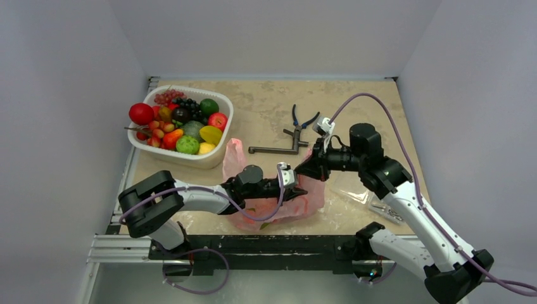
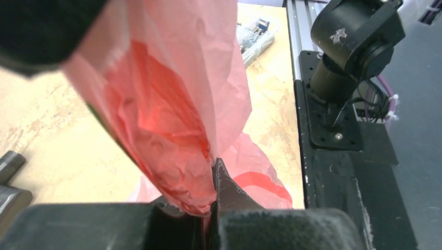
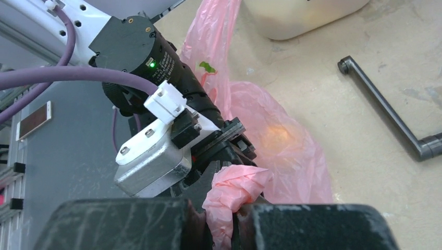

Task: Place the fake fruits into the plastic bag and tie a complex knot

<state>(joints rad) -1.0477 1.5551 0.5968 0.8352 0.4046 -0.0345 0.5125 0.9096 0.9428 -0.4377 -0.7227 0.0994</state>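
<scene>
bunched pink film is seen clamped between the fingers of the right gripper, which is closed on a crumpled tail of the plastic bag. the left gripper is likewise closed on a fold of the same film, gathered just above its jaws. the bag is laid at the middle of the worktop, close to the near edge.

the step in hand is judged to be the gathering and tying of the neck; whether it is yet tied cannot be told. for this to be done well, both grips should be held firm while the tails are crossed and drawn apart evenly. the thin film should not be jerked, since it could be torn. the body of the bag is best left resting on the worktop so that nothing is tipped out.

red and orange patches are shown through the film, but what is inside cannot be made out. many fake fruits are heaped in the white basket at the far left corner. a clear bag of small parts is laid toward the right edge.
</scene>
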